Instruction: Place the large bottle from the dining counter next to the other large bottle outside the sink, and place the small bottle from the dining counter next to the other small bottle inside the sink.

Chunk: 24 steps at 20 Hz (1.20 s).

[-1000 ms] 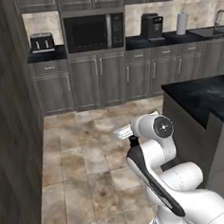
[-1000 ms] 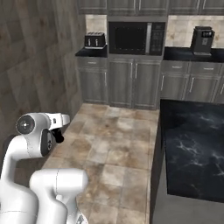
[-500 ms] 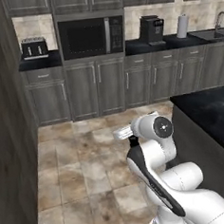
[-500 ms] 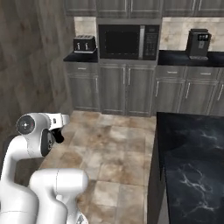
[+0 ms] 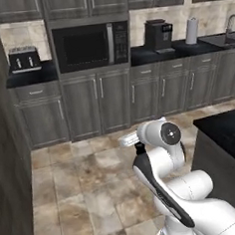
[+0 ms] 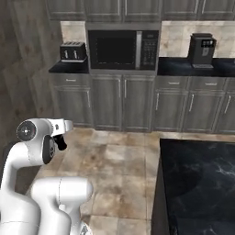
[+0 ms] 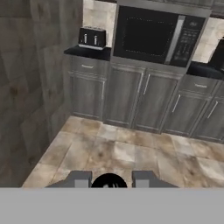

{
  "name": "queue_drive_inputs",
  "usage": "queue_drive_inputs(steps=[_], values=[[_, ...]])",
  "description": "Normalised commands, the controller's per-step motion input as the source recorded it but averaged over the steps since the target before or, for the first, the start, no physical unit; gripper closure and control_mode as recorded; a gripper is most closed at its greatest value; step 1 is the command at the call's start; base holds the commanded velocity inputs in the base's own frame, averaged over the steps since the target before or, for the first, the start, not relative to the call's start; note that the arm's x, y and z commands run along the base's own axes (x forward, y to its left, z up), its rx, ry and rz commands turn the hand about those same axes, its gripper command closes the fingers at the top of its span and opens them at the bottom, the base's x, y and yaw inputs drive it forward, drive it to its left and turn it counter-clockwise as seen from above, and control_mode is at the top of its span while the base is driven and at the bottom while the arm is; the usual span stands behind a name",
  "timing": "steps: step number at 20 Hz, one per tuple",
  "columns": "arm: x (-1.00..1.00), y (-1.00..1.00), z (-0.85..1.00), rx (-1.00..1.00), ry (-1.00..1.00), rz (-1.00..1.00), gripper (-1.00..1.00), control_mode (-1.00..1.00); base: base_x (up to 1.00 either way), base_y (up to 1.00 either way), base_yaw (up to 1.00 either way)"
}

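The two dark-tipped jaws of the gripper [image 7: 109, 180] stand narrow, closed on a small dark round object [image 7: 109, 182] lodged between them. It is cut off by the frame, so I cannot tell whether it is one of the bottles. From the hand, the jaws look over a mottled brown tiled floor [image 7: 131, 151] toward grey cabinet doors [image 7: 131, 100]. A black built-in microwave [image 7: 153, 35] sits at 12 o'clock and a dark two-slot toaster [image 7: 92, 38] at 11 o'clock.

In the left base view the white arm [image 5: 165, 155] is folded low over the floor. The rectangular grey sink [image 5: 222, 39] with its curved metal faucet [image 5: 229, 23] lies at 2 o'clock on the far counter, well apart from the arm. A white paper-towel roll [image 5: 192, 30] and a black coffee machine [image 5: 158, 35] stand beside it. A black marbled counter with a grey front [image 5: 225, 131] lies at 3 o'clock, near the arm.
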Motion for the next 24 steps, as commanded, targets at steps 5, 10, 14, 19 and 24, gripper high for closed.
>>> queue_drive_inputs(steps=[5,10,14,19,24], values=[[0.00,0.00,0.00,0.00,0.00,0.00,1.00,1.00,0.65,0.31,-0.24],[0.00,0.00,0.00,0.00,0.00,0.00,1.00,1.00,0.52,0.37,-0.35],[0.00,0.00,0.00,0.00,0.00,0.00,1.00,1.00,0.53,0.40,-0.37],[0.00,0.00,0.00,0.00,0.00,0.00,1.00,1.00,0.53,0.53,-0.34],[0.00,0.00,0.00,0.00,0.00,0.00,1.00,1.00,0.50,0.63,-0.32]])
